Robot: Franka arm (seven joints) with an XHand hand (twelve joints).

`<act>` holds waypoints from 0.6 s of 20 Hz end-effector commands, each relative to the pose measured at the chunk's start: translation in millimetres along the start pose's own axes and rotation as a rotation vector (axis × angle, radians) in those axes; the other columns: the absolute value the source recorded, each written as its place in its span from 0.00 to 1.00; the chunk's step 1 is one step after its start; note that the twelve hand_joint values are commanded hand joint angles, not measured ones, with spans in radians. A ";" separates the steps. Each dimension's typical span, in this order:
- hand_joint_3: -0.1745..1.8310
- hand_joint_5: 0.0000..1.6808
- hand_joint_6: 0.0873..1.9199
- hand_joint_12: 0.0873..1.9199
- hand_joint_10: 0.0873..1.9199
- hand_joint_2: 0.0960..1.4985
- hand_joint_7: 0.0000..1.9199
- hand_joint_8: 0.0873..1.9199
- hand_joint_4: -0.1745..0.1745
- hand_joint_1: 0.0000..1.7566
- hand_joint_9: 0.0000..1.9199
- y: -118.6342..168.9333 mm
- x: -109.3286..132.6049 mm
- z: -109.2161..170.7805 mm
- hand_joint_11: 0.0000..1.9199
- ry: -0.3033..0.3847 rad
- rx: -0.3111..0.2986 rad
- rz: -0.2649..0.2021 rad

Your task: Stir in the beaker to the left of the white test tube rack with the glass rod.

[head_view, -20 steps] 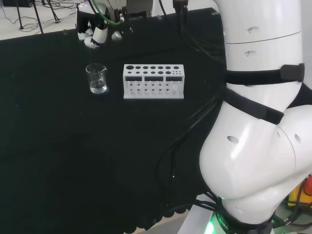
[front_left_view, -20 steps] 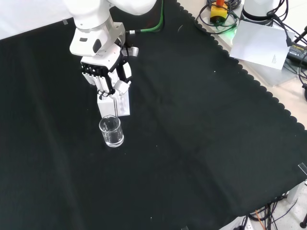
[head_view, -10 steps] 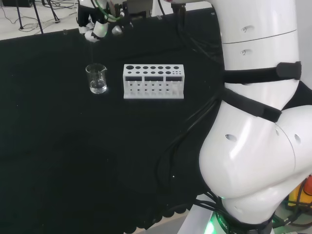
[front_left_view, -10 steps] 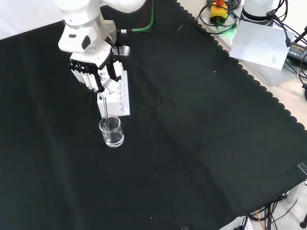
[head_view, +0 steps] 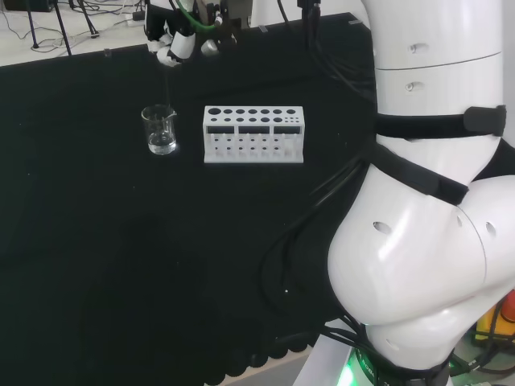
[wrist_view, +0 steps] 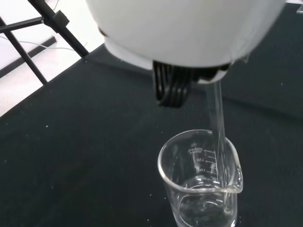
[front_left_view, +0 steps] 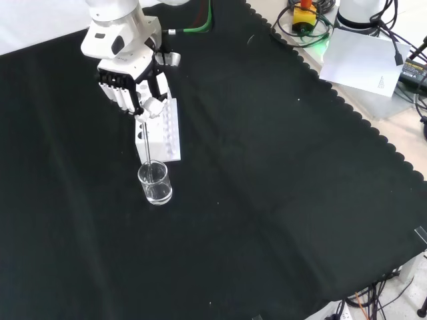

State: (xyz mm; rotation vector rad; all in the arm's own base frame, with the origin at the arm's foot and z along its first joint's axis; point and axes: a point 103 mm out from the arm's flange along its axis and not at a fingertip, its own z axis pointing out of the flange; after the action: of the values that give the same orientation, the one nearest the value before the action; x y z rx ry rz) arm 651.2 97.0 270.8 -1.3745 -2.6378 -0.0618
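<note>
Hand (front_left_view: 137, 93) hangs above the counter (front_left_view: 280, 200), fingers curled round the top of a glass rod (front_left_view: 145, 143), pinching it. The rod drops straight down from the fingers; in the front view its lower end reaches the mouth of the beaker (front_left_view: 155, 184). From the wrist view the rod (wrist_view: 218, 142) crosses the beaker's rim (wrist_view: 201, 182) near the spout and goes on down inside the glass. Whether the tip touches the liquid, cannot tell.

The beaker is clear, with printed marks on its wall, and holds a little clear liquid at the bottom. It stands upright on the black cloth, well in from every edge of the counter.

White rack (head_view: 253, 134) with rows of round holes on top stands just beside the beaker. In the head view the beaker (head_view: 160, 129) is to the left of the rack, a small gap between them, not touching. In the front view the rack (front_left_view: 162, 137) lies behind the beaker and partly under the hand.

In the head view the hand (head_view: 177, 44) sits near the far edge of the counter, higher than the beaker. The rod is faint there, hard to follow.

The arm's white links fill the right side of the head view. Cables and a white sheet lie off the counter's top-right corner in the front view.
</note>
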 end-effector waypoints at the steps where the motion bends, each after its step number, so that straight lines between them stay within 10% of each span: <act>1: 0.63 0.85 0.16 0.34 0.25 0.19 0.76 0.39 0.00 0.77 0.98 -1.0 21.6 6.5 0.88 -0.002 0.008 -0.022; 12: 0.63 0.85 0.15 0.34 0.25 0.19 0.76 0.39 0.00 0.77 0.98 21.9 34.2 15.5 0.88 -0.015 0.014 -0.053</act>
State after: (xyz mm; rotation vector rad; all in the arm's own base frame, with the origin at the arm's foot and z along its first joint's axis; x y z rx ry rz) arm 644.1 132.8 263.0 -1.3107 -2.6692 -0.0445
